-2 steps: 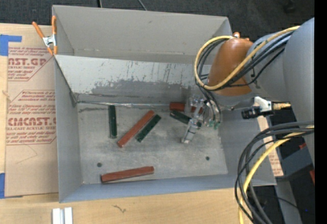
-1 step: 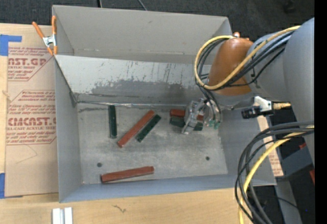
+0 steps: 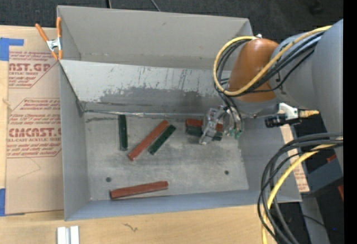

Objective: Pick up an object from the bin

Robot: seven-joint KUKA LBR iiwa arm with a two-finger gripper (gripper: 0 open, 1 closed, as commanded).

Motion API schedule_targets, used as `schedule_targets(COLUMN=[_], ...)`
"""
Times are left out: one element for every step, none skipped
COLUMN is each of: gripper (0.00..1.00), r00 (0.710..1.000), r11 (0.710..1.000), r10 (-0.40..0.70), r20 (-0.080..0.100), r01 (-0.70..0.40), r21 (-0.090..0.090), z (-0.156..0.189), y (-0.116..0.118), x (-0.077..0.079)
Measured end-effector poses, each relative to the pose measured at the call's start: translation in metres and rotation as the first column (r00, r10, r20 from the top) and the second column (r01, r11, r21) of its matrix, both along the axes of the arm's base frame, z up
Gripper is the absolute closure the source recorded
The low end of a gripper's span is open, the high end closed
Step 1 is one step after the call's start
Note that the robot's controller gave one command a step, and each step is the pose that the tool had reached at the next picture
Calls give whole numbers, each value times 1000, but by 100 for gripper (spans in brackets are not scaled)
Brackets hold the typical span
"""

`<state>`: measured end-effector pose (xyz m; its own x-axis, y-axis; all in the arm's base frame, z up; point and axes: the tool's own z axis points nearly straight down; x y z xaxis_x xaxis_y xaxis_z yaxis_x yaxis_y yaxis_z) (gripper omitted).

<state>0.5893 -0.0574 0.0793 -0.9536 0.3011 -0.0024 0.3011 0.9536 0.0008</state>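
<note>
Camera view: tool (image 3: pixel 212 127) just beside small red block (image 3: pixel 193 123), grip state unclear; green stick (image 3: pixel 162 138) near.

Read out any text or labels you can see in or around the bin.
"CAST.GP": red print on the cardboard left of the bin, start cut off.
"CAST ACRYLIC SHEET": lower on the same cardboard.
Smaller red lines there: too blurred to read.
Sticks in the bin: no lettering seen.
</note>
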Motion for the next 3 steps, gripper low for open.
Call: schedule_targets(gripper=[100, 100, 100], r00=[1000, 1000, 1000], r11=[1000, 1000, 1000], r10=[0, 0, 0], r20=[1, 1, 3], r01=[0, 0, 0], r21=[0, 1, 0], z=[15, 36, 76], y=[0, 1, 1], x=[0, 1, 3])
